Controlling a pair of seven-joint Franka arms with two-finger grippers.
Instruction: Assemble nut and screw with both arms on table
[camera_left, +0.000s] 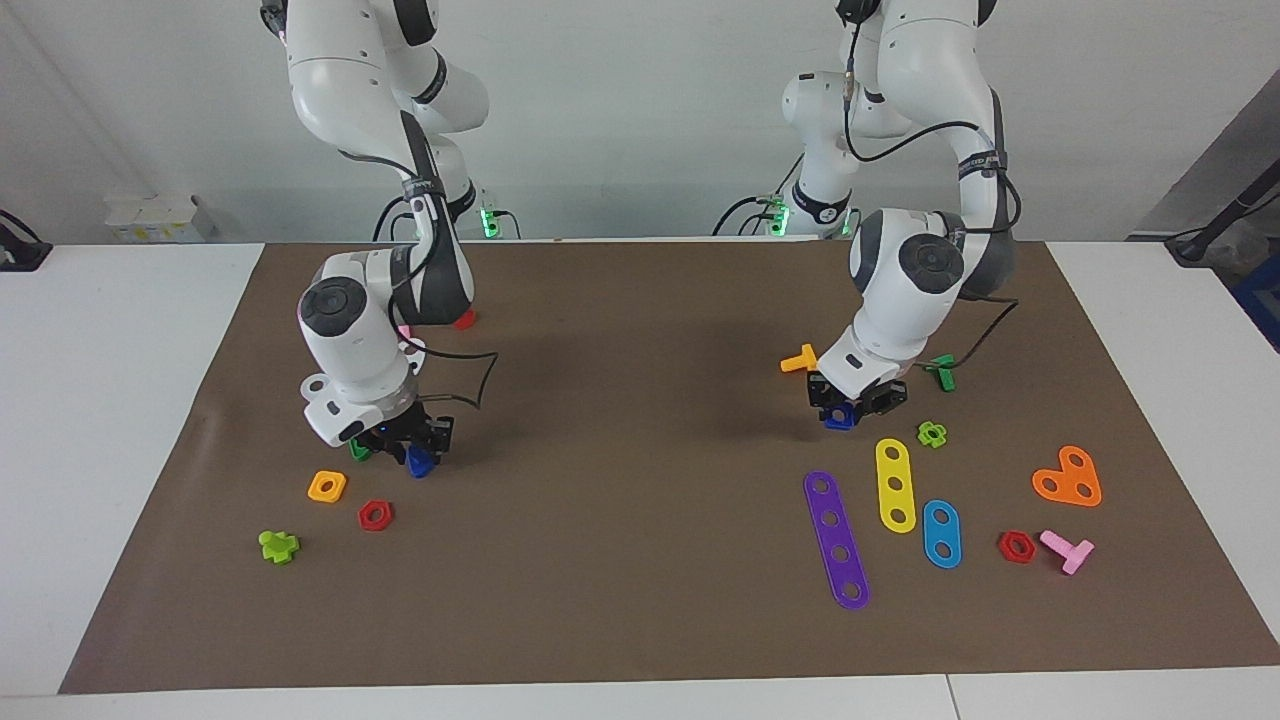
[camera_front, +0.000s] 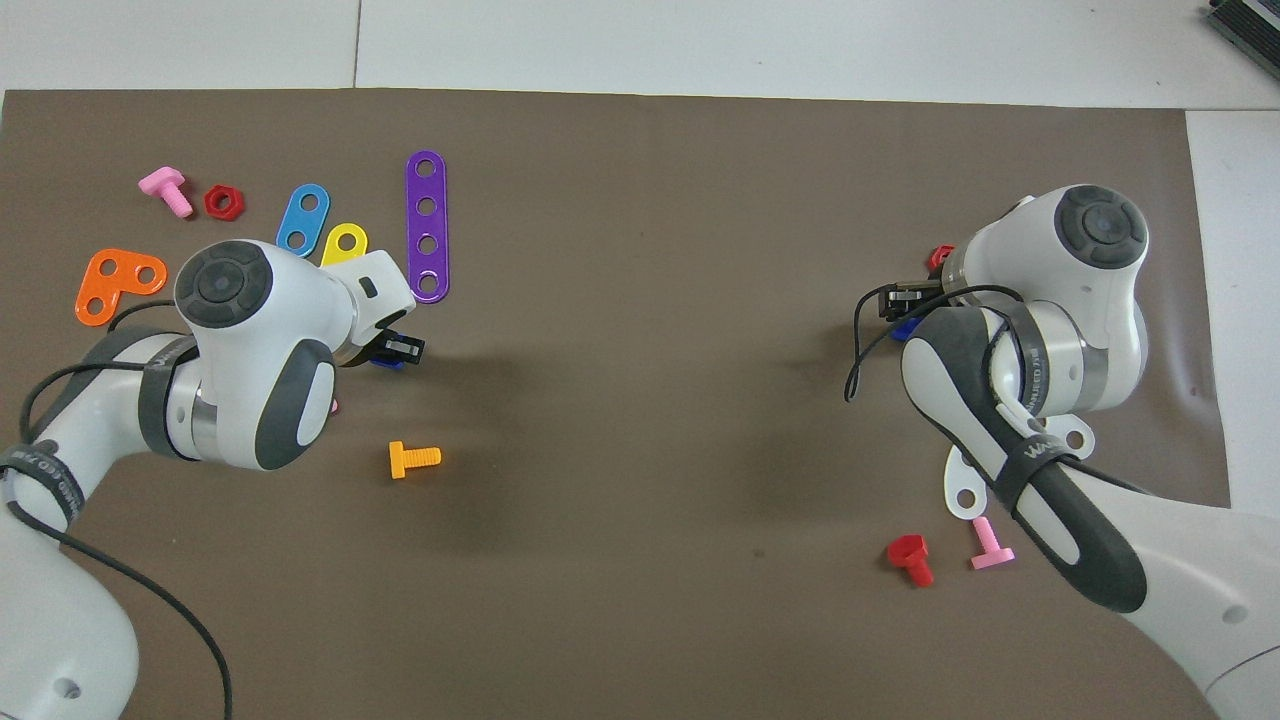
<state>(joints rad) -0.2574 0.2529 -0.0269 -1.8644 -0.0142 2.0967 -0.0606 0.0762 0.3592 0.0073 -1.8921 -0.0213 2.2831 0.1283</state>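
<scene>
Facing view: we find the nut (camera_left: 840, 417) clasped in the left end effector (camera_left: 856, 398), low over the table (camera_left: 640, 520) beside the yellow strip (camera_left: 896, 485). We find the screw (camera_left: 420, 461) between the closing jaws of the right end effector (camera_left: 412, 440), low over the mat near the orange square nut (camera_left: 327, 486).
</scene>
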